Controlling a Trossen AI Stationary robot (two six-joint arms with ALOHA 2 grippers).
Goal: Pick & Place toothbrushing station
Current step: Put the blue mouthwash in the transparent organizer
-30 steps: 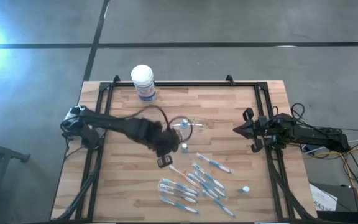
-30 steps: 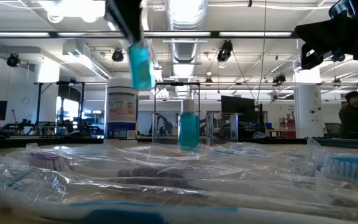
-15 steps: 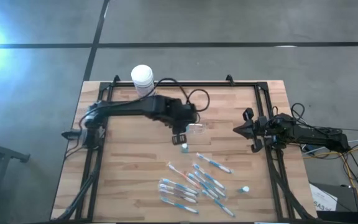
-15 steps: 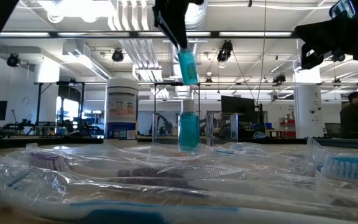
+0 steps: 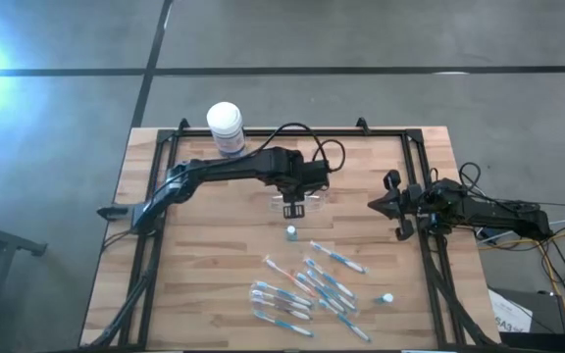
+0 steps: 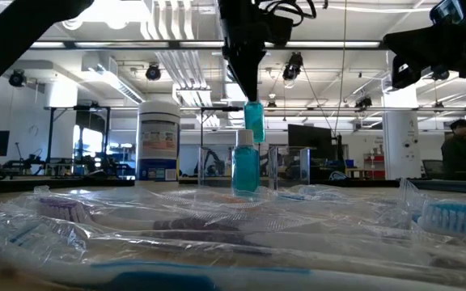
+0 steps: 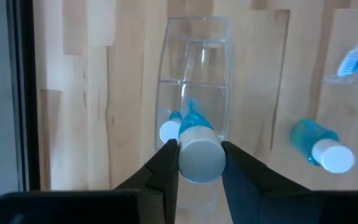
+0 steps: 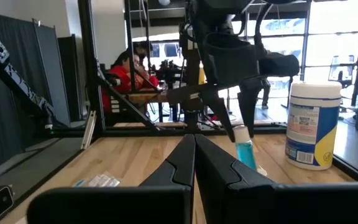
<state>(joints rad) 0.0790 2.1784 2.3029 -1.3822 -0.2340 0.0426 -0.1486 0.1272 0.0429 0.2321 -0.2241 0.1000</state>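
bright ceiling lights, glare, blurred wrapped foreground.

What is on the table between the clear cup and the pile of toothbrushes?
One small blue white-capped bottle stands between the cup and toothbrushes, seen in the high view.

Gripping a small white-capped blue tube [image 7: 199, 155] between two dark fingers [image 7: 161, 174], directly above a clear plastic cup [image 7: 194, 81] on a wooden table [image 7: 104, 93]. Beside it, another capped tube [image 7: 322, 148] and a toothbrush [image 7: 353, 59].
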